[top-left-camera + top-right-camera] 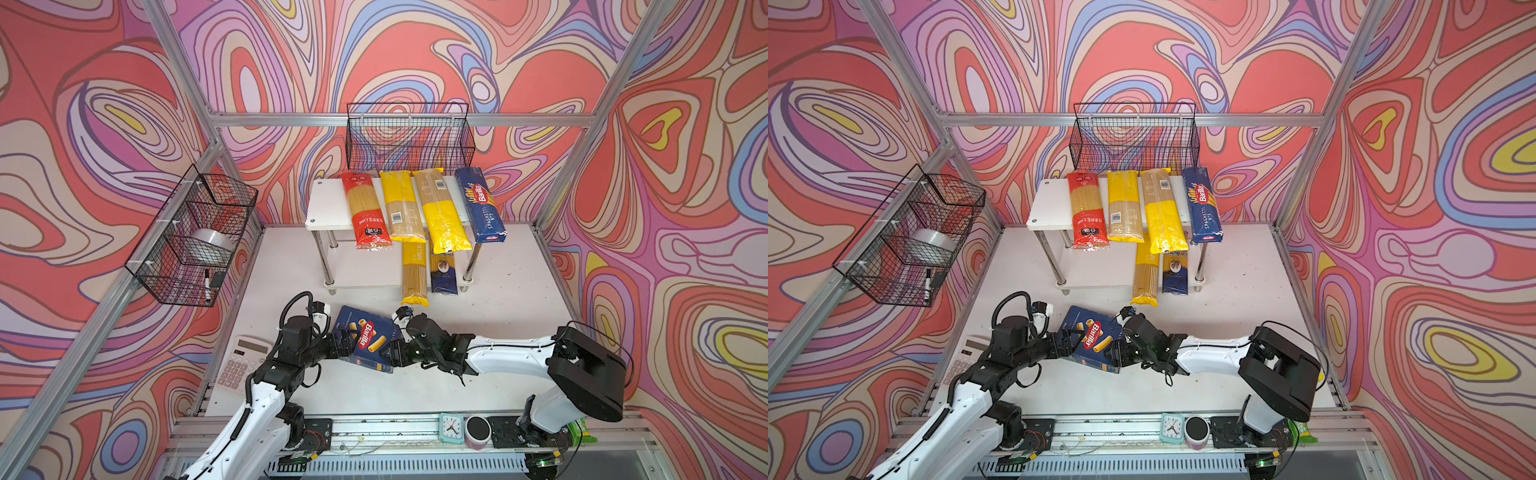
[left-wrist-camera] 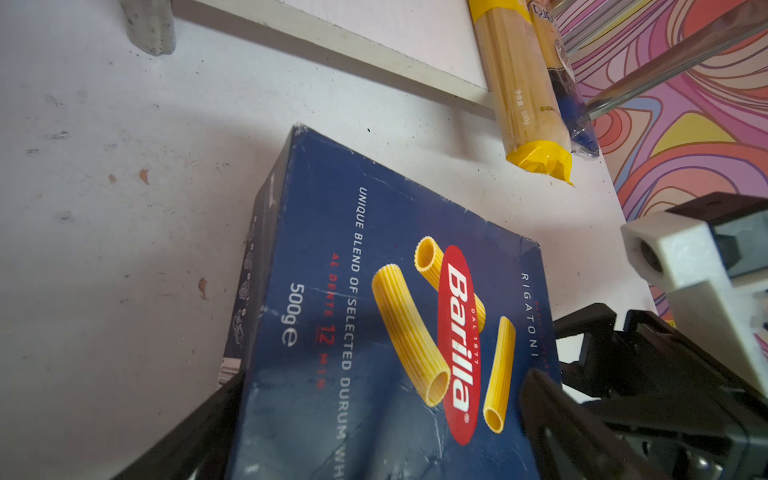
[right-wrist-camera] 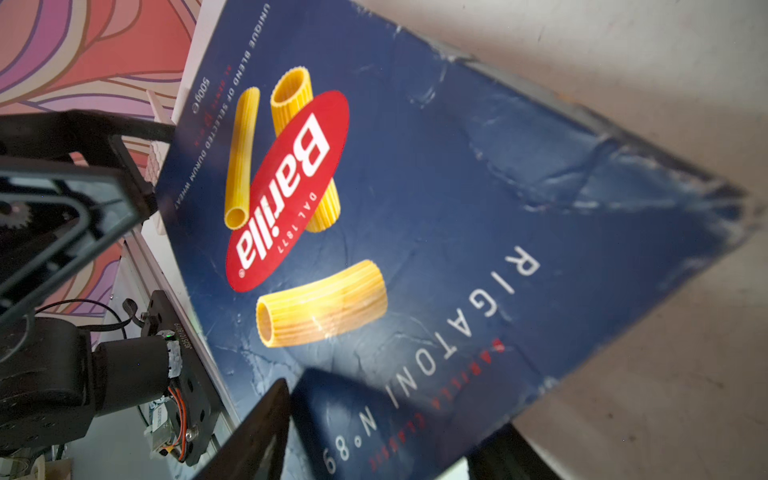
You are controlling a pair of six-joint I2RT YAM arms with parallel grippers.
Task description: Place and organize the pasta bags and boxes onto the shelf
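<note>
1. Two grippers are at the rigatoni box (image 1: 365, 338): the left gripper (image 1: 340, 345) at one end, the right gripper (image 1: 392, 353) opposite.
2. Dark blue creased card, a red Barilla oval and yellow tubes are shown.
3. It is held tilted at the table (image 1: 374, 390), before the shelf (image 1: 328, 203).
4. "N°89" is read only in the right wrist view; the shelf's top board only in top views.

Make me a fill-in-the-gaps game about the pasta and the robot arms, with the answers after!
1. The blue box between the left end effector and the right end effector is labelled Barilla ____.
2. On the top board, the leftmost bag is coloured ____.
3. The lower board holds ____ bags.
4. The spaghetti box lies on the ____ board.
Missing words: rigatoni; red; two; top.
</note>
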